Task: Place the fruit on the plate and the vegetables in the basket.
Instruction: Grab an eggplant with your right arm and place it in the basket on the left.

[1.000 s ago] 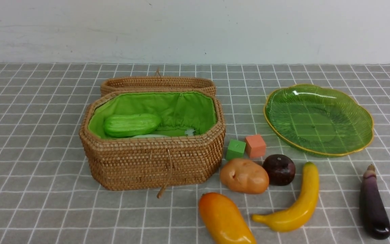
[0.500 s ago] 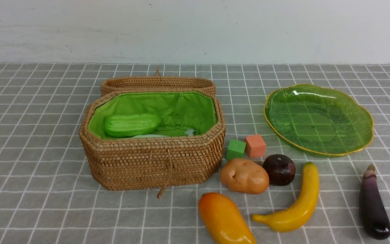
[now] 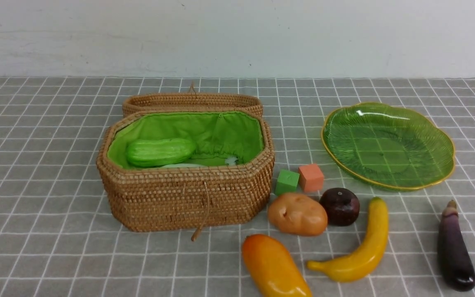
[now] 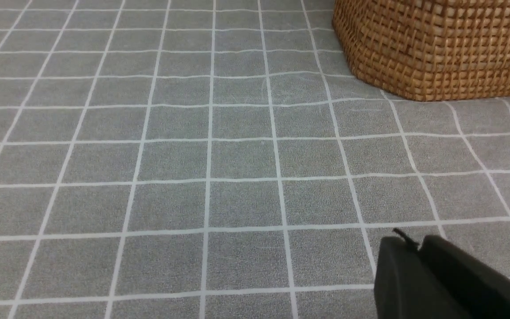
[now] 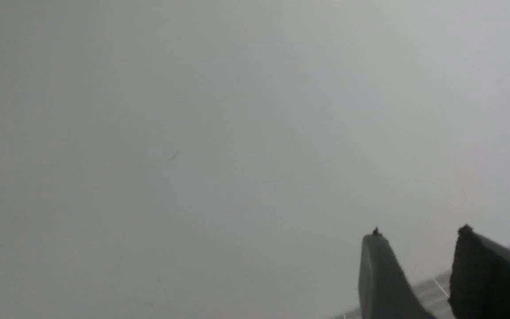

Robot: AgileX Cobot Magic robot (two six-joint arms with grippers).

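The open woven basket (image 3: 184, 198) holds the green cucumber (image 3: 160, 152) and a sliver of white radish (image 3: 182, 166). The green glass plate (image 3: 388, 144) at the right is bare. In front of it on the cloth lie the potato (image 3: 297, 214), maroon fruit (image 3: 339, 206), banana (image 3: 361, 247), mango (image 3: 272, 266) and eggplant (image 3: 454, 247). Neither arm shows in the front view. My left gripper (image 4: 416, 243) is shut and empty, low over the cloth, short of the basket's corner (image 4: 436, 48). My right gripper (image 5: 419, 235) is open and empty, facing the pale wall.
The basket lid (image 3: 192, 101) leans behind the basket. A green cube (image 3: 287, 181) and an orange cube (image 3: 311, 177) sit between basket and plate. A grey checked cloth (image 3: 35, 185) covers the table up to the white wall.
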